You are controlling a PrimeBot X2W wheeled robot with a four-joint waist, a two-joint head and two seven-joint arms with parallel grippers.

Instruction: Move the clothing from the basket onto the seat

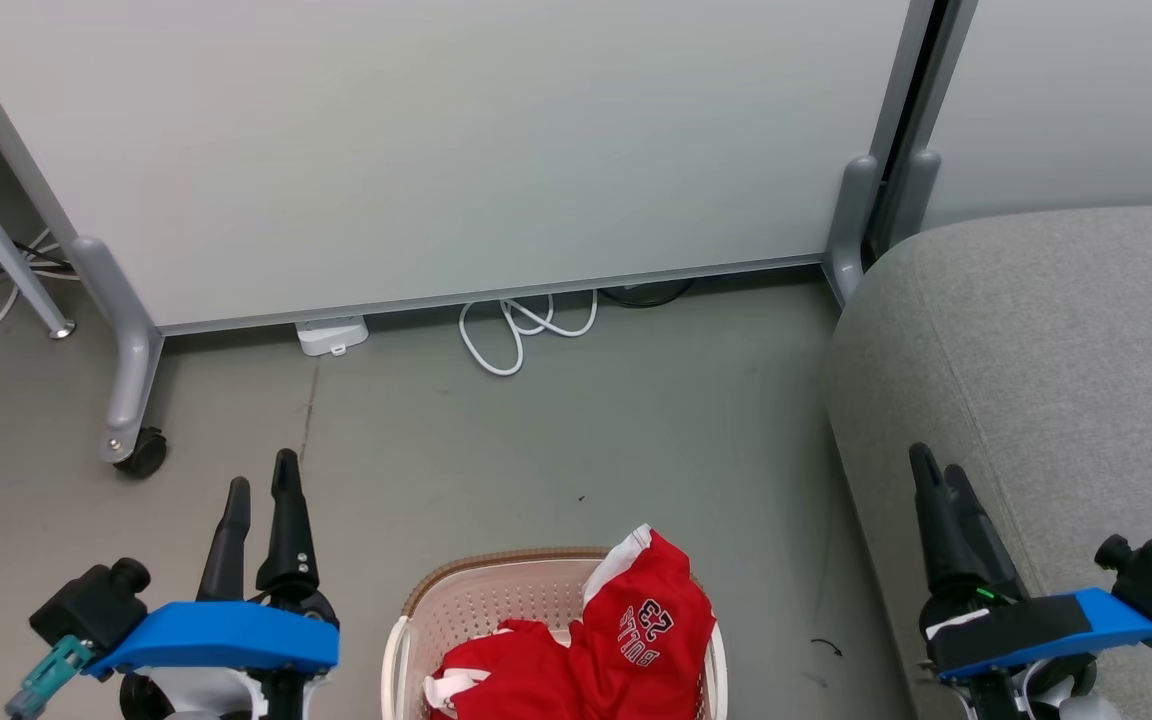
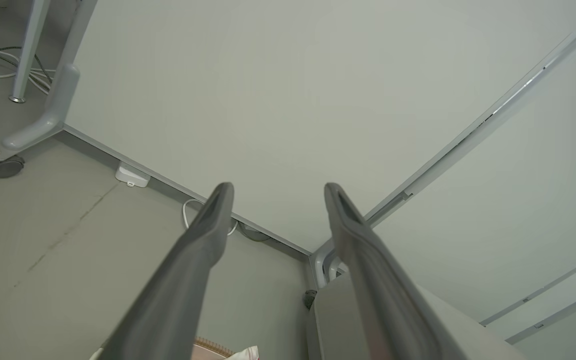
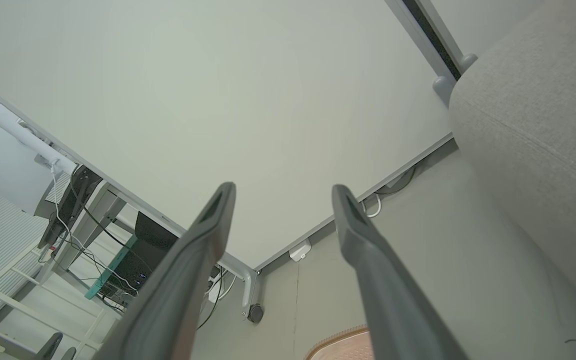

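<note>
Two garments: the red clothing lies heaped in the basket at the bottom centre of the head view, cut off by the lower edge.
Printed garment: the piece with white trim stands highest. Its peak rises over the basket's far rim, right of centre. Its long axis runs from the bottom edge up the frame, leaning a little right. The "BULLS 23" print reads upside down and slanted.
Plain garment: crumpled at the lower left of the heap, with some white at its left edge; which way it points cannot be told.
Basket: cream and perforated, with a brown woven-look rim curving left to right. Just the far end is in frame, so its long axis cannot be told. It stands on the grey floor.
Seat: the grey woven seat takes up the right side, rounded edge toward the basket, with a strip of floor between them.
Left gripper: the left gripper is at the lower left, beside the basket and apart from it. Its fingers point up the frame, parted and holding nothing.
Right gripper: the right gripper is at the lower right, against the seat's edge. Its wrist view shows the fingers spread with nothing between them.
Background: a white partition panel crosses the top, with a caster wheel at left and a looped white cable at its foot.
</note>
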